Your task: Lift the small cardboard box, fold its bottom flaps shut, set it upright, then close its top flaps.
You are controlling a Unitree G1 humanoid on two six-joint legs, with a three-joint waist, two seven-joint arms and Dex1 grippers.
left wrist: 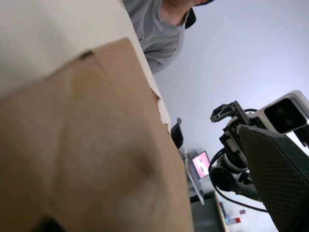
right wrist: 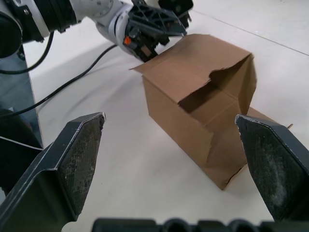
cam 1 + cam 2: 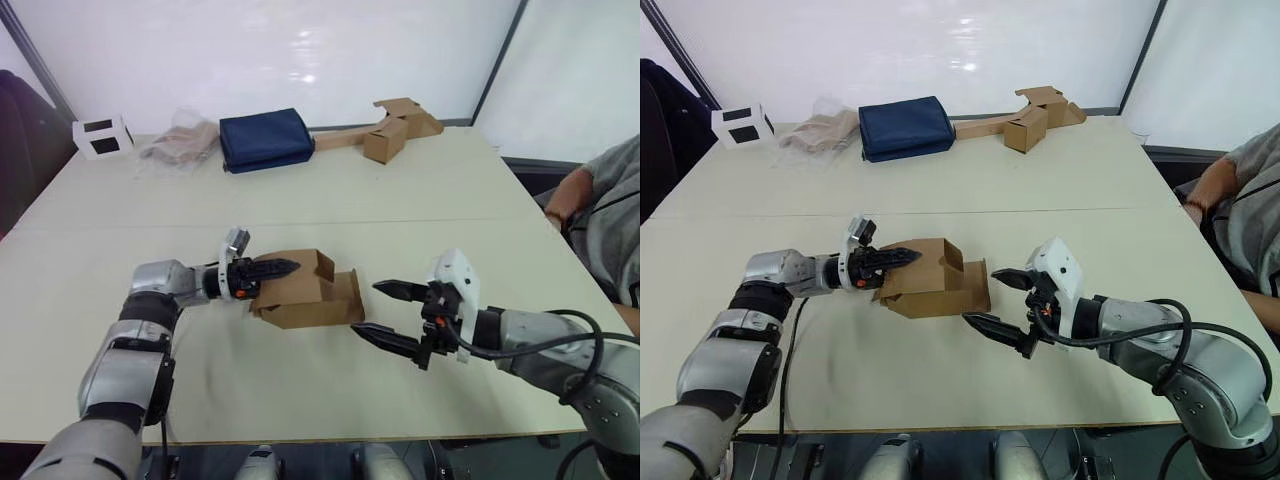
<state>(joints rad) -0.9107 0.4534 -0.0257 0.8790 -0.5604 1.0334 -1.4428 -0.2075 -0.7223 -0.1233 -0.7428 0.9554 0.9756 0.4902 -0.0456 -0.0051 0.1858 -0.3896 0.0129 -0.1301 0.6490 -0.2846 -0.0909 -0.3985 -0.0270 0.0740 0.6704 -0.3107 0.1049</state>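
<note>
Small cardboard box (image 3: 300, 290) lying sideways on table (image 3: 300, 190); left gripper (image 3: 268, 268) closing on flap; right gripper (image 3: 392, 315) spread wide, near, not touching.

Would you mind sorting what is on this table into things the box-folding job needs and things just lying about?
Job:
small cardboard box
left claw, at the box
right claw, open beside it

Lying about:
white box with black squares
navy cloth
box with cardboard strip
crumpled plastic
</note>
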